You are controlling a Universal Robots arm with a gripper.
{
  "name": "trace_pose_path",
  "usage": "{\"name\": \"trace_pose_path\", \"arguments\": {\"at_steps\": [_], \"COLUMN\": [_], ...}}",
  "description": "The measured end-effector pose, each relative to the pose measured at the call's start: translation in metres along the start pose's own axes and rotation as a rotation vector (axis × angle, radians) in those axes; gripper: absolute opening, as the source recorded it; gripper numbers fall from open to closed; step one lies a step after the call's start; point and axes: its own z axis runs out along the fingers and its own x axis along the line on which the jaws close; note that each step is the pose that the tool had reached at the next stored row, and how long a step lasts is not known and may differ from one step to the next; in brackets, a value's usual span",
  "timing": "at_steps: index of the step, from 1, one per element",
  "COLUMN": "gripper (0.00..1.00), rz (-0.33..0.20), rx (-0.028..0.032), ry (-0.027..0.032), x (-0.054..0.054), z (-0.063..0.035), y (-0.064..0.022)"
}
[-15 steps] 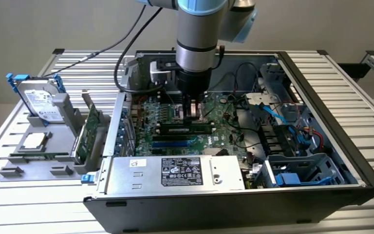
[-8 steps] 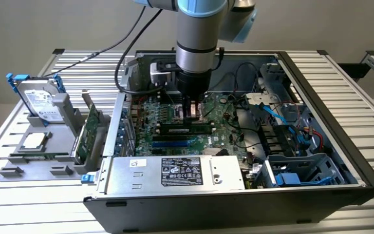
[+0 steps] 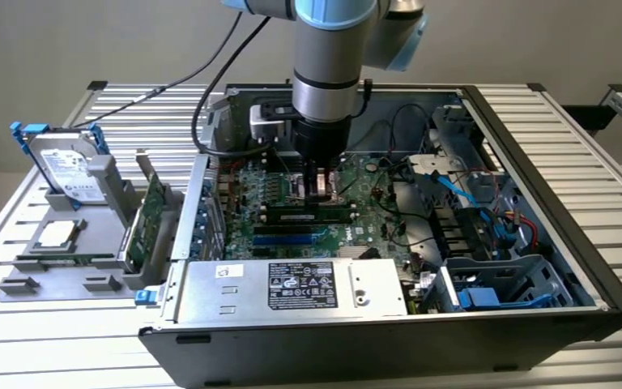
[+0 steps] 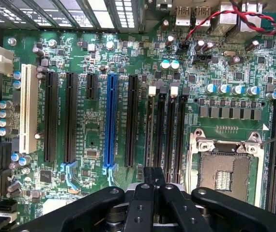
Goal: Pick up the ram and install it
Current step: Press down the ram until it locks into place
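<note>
The ram (image 3: 289,215), a narrow green stick with black chips, stands on edge among the motherboard's black memory slots (image 4: 166,125), inside the open computer case (image 3: 570,243). My gripper (image 3: 317,197) reaches straight down onto the middle of the ram's top edge. In the wrist view the gripper (image 4: 153,170) has its two black fingers (image 4: 145,193) pressed close together right over the leftmost memory slot. The part of the stick under the fingers is hidden. I cannot tell how deep the ram sits in the slot.
A silver hard drive with blue rails (image 3: 65,166) and a wide green expansion card (image 3: 151,207) stand in a grey holder (image 3: 62,267) at the exterior view's left. The power supply (image 3: 289,284), the CPU socket (image 4: 225,169) and cables (image 3: 473,194) crowd the case.
</note>
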Motion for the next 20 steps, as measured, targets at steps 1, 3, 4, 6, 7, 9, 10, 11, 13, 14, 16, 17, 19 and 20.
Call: {"name": "trace_pose_path", "arguments": {"at_steps": [1,3,4,6,7,9,10,11,13,14,16,17,19,20], "gripper": [0.11,0.11,0.11,0.11,0.11,0.11,0.11,0.11,0.11,0.11,0.11,0.11,0.11,0.11], "rz": [0.000,0.000,0.000,0.000,0.000,0.000,0.000,0.000,0.000,0.000,0.000,0.000,0.001,0.000], "rx": [-0.0001,-0.0001,-0.0001,-0.0001,-0.0004,-0.0011,-0.0017,-0.0024,-0.0029,-0.0031,-0.0052,-0.0049,-0.0084,-0.0105], "ry": [0.0008,0.0017,0.0020,0.0031,0.0044,0.0070,0.0081,0.0092,0.0105,0.0110,0.0111,0.0064,0.0029,0.0049], "x": [0.000,0.000,0.000,-0.001,-0.001,-0.001,-0.001,-0.001,-0.001,-0.001,-0.001,-0.001,-0.001,-0.001], "z": [0.0004,0.0014,0.0020,0.0027,0.0028,0.0029,0.0030,0.0030,0.0029,0.0027,0.0007,0.0001,-0.0050,-0.0089], "y": [0.0003,0.0012,0.0018,0.0027,0.0030,0.0036,0.0040,0.0043,0.0044,0.0045,0.0043,0.0043,0.0044,0.0042]}}
